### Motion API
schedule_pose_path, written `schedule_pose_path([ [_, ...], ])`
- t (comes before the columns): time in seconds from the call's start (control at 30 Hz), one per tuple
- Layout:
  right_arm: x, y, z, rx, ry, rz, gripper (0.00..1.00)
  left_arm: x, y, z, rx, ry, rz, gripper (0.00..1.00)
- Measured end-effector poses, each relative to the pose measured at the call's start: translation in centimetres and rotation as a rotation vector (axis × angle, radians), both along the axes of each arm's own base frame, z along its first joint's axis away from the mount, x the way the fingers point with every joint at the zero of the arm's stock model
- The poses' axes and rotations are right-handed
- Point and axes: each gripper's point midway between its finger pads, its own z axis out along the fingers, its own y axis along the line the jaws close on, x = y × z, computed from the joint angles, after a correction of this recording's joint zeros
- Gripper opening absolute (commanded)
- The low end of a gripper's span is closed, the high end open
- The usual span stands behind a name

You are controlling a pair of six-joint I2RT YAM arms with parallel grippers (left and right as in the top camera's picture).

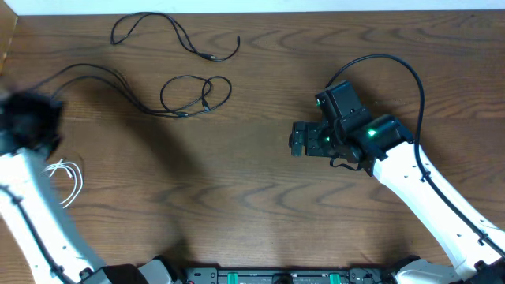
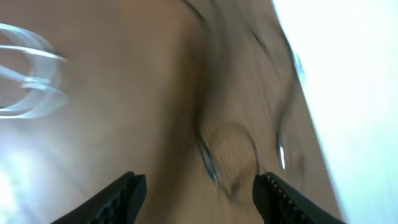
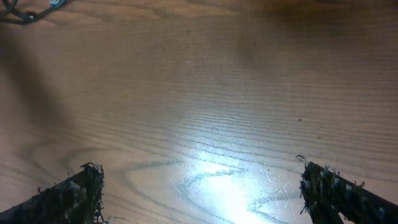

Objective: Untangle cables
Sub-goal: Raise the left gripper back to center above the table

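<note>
Three cables lie apart on the wooden table. A white cable [image 1: 67, 177] is coiled at the left, beside my left arm, and shows blurred in the left wrist view [image 2: 28, 81]. One black cable [image 1: 173, 35] curves along the far edge. A longer black cable [image 1: 193, 93] runs from the left into a loop at mid-table and appears smeared ahead of the left fingers [image 2: 227, 155]. My left gripper [image 2: 202, 186] is open and holds nothing; overhead it is a dark blur [image 1: 31, 118]. My right gripper [image 1: 295, 140] is open over bare wood [image 3: 199, 180], well to the right of the cables.
The table's far edge [image 1: 316, 11] runs close behind the upper black cable. The right arm's own thick black cable [image 1: 394, 63] arcs above its wrist. A bit of black cable [image 3: 18, 12] shows in the right wrist view's top left corner.
</note>
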Motion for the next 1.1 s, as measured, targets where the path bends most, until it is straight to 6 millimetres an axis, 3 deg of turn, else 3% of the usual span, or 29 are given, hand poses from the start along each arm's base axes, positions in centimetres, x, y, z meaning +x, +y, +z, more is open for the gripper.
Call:
schedule_pose_path([
  [0.13, -0.2, 0.0, -0.1, 0.002, 0.009, 0.003, 0.99, 2.3, -9.1, -0.4, 0.035, 0.022, -0.334, 0.61],
  [0.23, -0.3, 0.1, -0.1, 0.004, 0.014, 0.005, 0.99, 2.4, -15.9, -0.8, 0.067, 0.044, -0.557, 0.61],
  [0.3, -0.3, 0.1, -0.1, 0.006, 0.016, 0.006, 0.99, 1.4, -21.2, -1.2, 0.097, 0.067, -0.731, 0.67],
  [0.37, -0.4, 0.1, -0.1, 0.005, 0.019, 0.007, 0.99, 0.5, -23.4, -1.6, 0.135, 0.095, -0.802, 0.8],
  [0.47, -0.6, 0.0, -0.2, 0.004, 0.026, 0.008, 0.99, -1.2, -27.2, -2.2, 0.177, 0.127, -0.929, 0.88],
  [0.57, -0.6, 0.0, -0.2, 0.004, 0.027, 0.007, 0.99, -2.3, -29.1, -2.5, 0.205, 0.14, -0.996, 0.89],
  [0.6, -0.6, 0.0, -0.2, 0.004, 0.027, 0.006, 0.99, -2.4, -29.3, -2.5, 0.212, 0.144, -1.004, 0.99],
  [0.63, -0.6, 0.0, -0.2, 0.005, 0.028, 0.004, 0.99, -2.6, -29.4, -2.6, 0.217, 0.148, -1.01, 0.99],
  [0.97, -1.1, 0.6, -0.1, 0.045, 0.054, 0.01, 0.99, -3.6, -29.0, -3.1, 0.23, 0.201, -1.012, 1.0],
  [1.1, -1.4, -0.5, 1.8, 0.034, -0.004, -0.009, 0.99, -3.6, -29.0, -3.1, 0.23, 0.201, -1.012, 1.0],
])
